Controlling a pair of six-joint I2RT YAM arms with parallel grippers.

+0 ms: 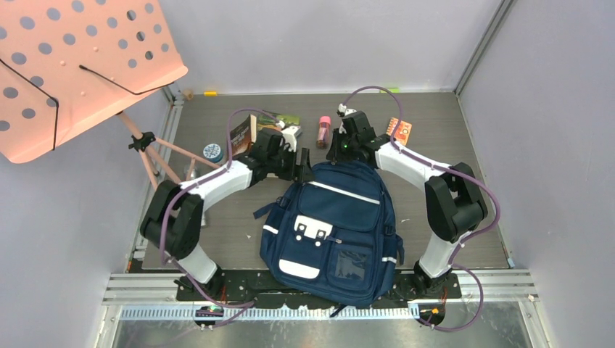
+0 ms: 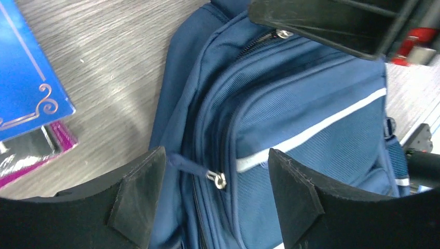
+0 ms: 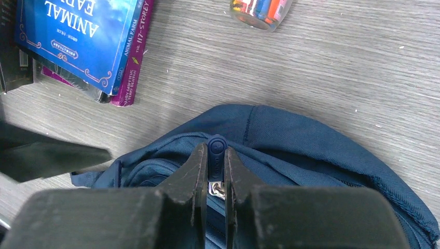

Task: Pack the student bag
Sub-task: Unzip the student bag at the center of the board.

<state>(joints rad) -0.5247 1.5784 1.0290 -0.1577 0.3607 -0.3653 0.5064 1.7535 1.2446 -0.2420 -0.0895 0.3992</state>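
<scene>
Looking down from above, you have the student bag (image 1: pixel 333 232) lying flat on the table (image 1: pixel 450 116), front pocket up. Its bottom end sits at the near edge between the two arm bases, and its top end points away from you. Both arms reach in to that top end.

Your right fingers (image 3: pixel 196 174) are pressed together on the blue pull tab (image 3: pixel 216 148) at the crown of the bag. A bit of metal slider shows just beneath the tab.

Your left fingers (image 2: pixel 136 199) stand wide apart and hold nothing. They straddle the upper left shoulder of the bag, with the corded zip pull (image 2: pixel 218 179) lying between them. Its blue cord runs up to the edge of one finger, and you cannot tell from here whether the two touch. One right finger shows as a dark bar across the top of the left wrist view, close above the same zip line.

Beyond the bag, on the left arm's side, a stack of books (image 3: pixel 78 36) rests on the table with a blue cover uppermost, near the bag but apart from it. A clear jar of coloured sticks (image 3: pixel 259 9) stands farther back. A blue roll of tape (image 1: pixel 213 152) lies left of the books, and an orange card (image 1: pixel 399 130) lies beside the right arm. A pink perforated music stand (image 1: pixel 72 65) rises at the far left.
</scene>
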